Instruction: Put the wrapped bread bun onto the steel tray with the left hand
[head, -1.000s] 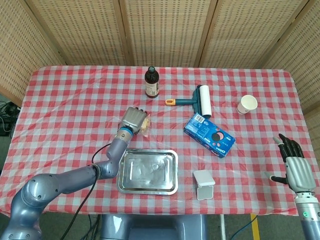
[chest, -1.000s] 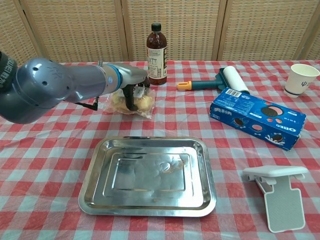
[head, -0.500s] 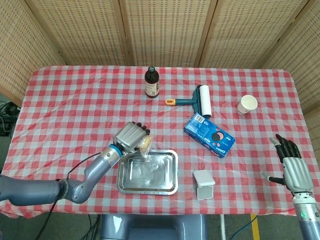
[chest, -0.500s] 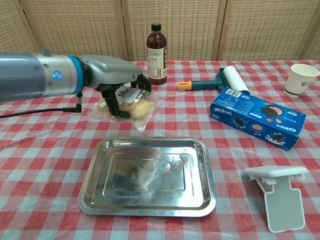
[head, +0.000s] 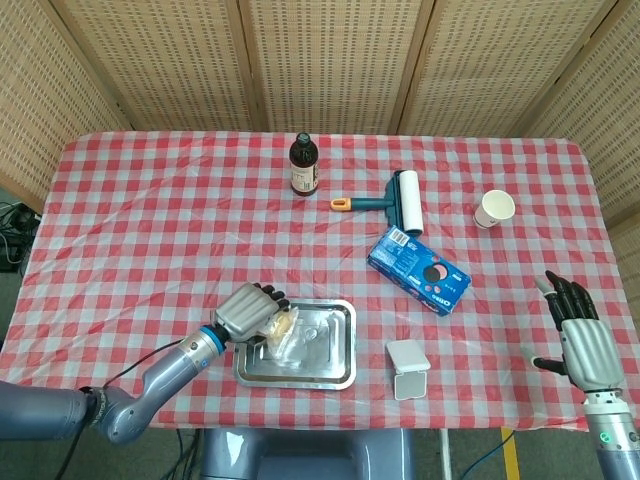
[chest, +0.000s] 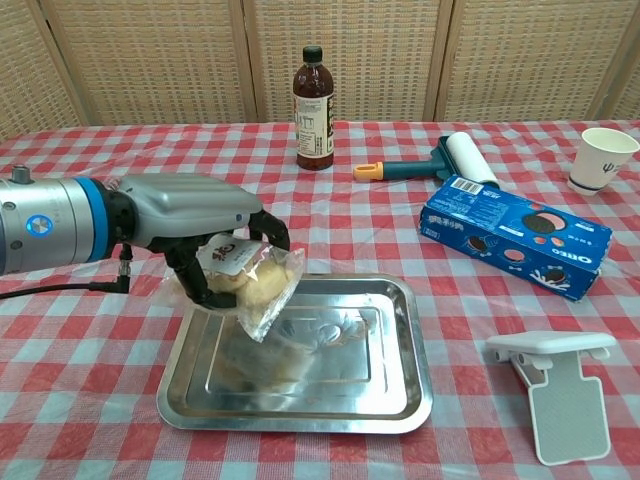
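My left hand (head: 246, 310) (chest: 205, 240) grips the wrapped bread bun (chest: 254, 284) (head: 281, 326), a pale bun in clear plastic. It hangs just above the left part of the steel tray (chest: 400, 345) (head: 338, 360), its wrapper trailing down toward the tray floor. I cannot tell whether the wrapper touches the tray. My right hand (head: 582, 345) hovers at the table's right front edge with fingers spread and nothing in it; the chest view does not show it.
A brown bottle (chest: 313, 95), a lint roller (chest: 450, 160), a blue cookie box (chest: 515, 235) and a paper cup (chest: 602, 158) stand behind the tray. A white hinged holder (chest: 556, 385) lies right of the tray.
My left hand lifted the bun from its spot on the cloth behind the tray and carried it toward me, over the tray's left part. The right hand barely shifted.
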